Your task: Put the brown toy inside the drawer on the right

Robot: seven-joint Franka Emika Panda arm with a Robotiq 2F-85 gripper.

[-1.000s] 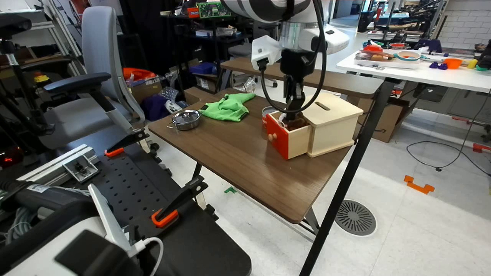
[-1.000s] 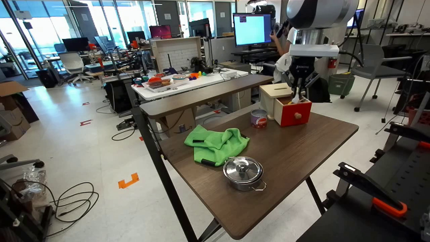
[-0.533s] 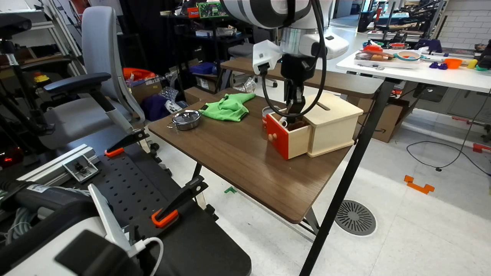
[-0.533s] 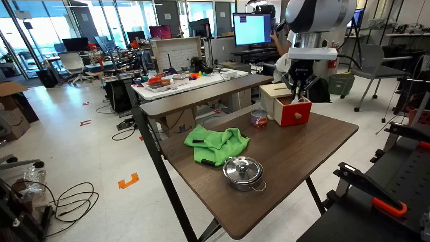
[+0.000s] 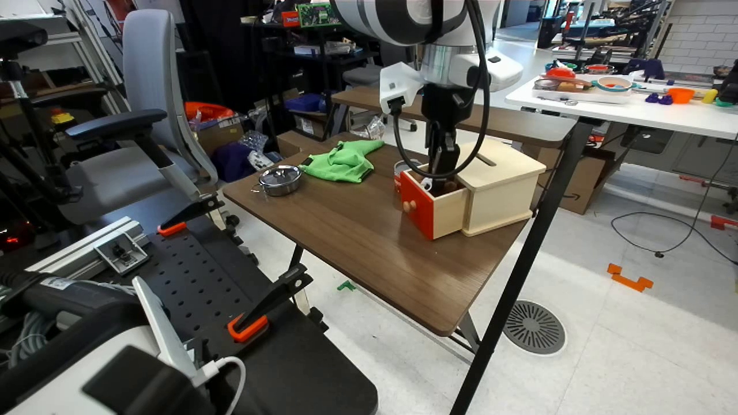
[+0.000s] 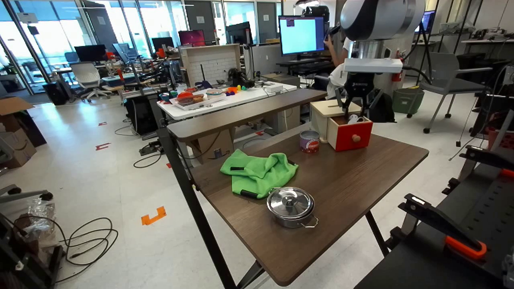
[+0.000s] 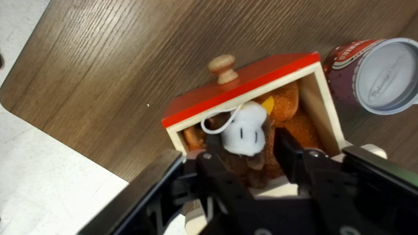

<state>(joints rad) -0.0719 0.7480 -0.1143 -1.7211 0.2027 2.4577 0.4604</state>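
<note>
The red-fronted drawer [image 7: 209,98] of the light tan wooden box [image 5: 501,199] is pulled open; it shows in both exterior views [image 6: 349,137]. The brown toy [image 7: 245,130], with a white snout, a yellow horn and a white loop, lies in the drawer against its front wall. Its white part also shows in an exterior view [image 6: 353,119]. Orange-brown plush [image 7: 302,127] lies around and under it in the drawer. My gripper [image 7: 249,138] points down into the drawer, open, one finger on each side of the toy. Whether the left finger touches the toy is unclear.
A can [image 6: 309,141] with a grey lid stands beside the drawer. A green cloth [image 6: 261,172] and a lidded metal pot [image 6: 290,205] lie farther along the brown table [image 6: 341,200]. The box stands near a table edge.
My gripper has moved down slightly into the drawer with the toy. Its fingers, earlier close together on the toy, are now spread apart and the toy is let go.
</note>
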